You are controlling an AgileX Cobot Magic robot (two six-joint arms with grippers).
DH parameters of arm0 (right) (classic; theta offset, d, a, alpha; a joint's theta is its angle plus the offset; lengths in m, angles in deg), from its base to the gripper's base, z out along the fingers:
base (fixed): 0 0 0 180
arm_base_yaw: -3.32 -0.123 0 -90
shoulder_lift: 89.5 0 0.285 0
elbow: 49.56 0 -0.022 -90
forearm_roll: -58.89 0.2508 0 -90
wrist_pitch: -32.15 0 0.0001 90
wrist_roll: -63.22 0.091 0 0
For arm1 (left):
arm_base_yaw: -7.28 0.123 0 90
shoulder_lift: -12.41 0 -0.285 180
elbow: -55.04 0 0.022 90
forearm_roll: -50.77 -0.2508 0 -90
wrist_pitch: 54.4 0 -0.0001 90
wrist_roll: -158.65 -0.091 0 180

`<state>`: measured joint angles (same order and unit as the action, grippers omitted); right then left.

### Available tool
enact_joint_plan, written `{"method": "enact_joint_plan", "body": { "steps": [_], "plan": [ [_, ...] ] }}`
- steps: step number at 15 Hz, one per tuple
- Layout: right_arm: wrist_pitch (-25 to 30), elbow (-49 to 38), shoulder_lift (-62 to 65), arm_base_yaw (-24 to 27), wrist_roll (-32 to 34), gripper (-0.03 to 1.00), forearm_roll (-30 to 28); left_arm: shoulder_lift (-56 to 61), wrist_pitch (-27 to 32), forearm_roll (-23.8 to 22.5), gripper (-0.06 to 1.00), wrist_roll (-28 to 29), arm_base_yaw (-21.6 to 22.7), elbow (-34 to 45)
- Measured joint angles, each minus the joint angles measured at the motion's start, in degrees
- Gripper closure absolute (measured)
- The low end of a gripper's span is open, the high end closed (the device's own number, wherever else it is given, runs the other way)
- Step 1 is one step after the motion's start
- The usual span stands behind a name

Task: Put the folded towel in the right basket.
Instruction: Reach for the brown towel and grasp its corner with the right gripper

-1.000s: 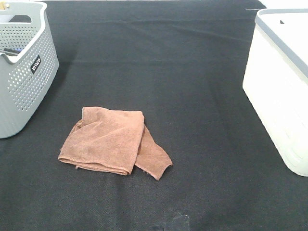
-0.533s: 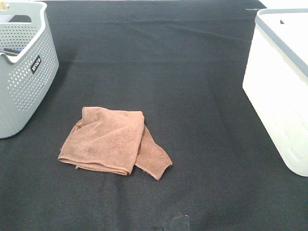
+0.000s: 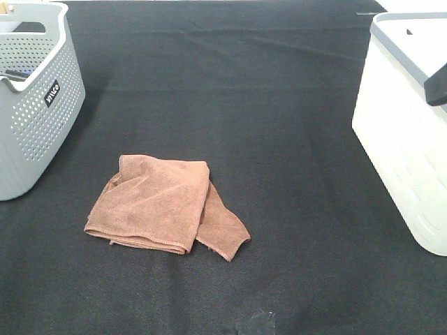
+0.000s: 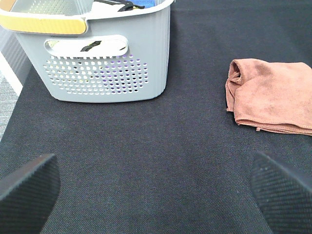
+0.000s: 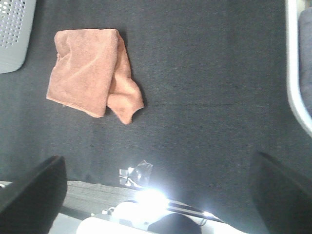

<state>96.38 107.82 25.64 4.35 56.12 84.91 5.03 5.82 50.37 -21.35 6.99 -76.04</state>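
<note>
Black tablecloth (image 3: 279,84) is covering the whole work surface. The folded towel (image 3: 157,204) is lying on it left of the middle, nearer the grey basket (image 3: 38,118) than the white right basket (image 3: 405,139) and well apart from both. Nothing is touching it.

Over on its side, the left gripper (image 4: 156,190) is hanging empty with its fingers spread wide. The right gripper (image 5: 156,187) is looking down from high up, also spread wide and holding nothing. A dark piece of what I'm guessing is the right arm (image 3: 438,84) is showing over that basket's rim.

So I'm reckoning we're sitting at the very first step, the reach, with no pick made yet. The next move is calling for a claw coming down on the thick folded part, pinching enough layers that it isn't unfolding on the lift, then clearing that tall rim.
</note>
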Motion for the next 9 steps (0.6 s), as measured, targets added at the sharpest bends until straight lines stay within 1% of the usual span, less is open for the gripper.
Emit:
{"method": "enact_joint_plan", "body": {
  "steps": [3,5,6,8,9],
  "plan": [
    [-0.11,0.11,-0.23,0.00,0.06,0.00,-0.80,0.00,0.00,0.00,-0.04,0.00,0.00,0.00],
    [-1.03,1.43,-3.27,0.00,0.06,0.02,-0.57,0.00,0.00,0.06,-0.04,0.00,0.00,0.00],
    [-1.15,2.12,-5.67,0.00,0.06,0.03,0.29,0.00,0.00,0.06,-0.04,0.00,0.00,0.00],
    [-2.23,2.75,-10.26,-0.06,-2.01,0.04,4.13,0.00,0.00,0.06,-0.04,0.00,0.00,0.00],
    [-4.41,3.04,-13.98,-2.23,-3.55,0.04,5.56,0.00,0.00,0.06,-0.04,0.00,0.00,0.00]
  ]
}}
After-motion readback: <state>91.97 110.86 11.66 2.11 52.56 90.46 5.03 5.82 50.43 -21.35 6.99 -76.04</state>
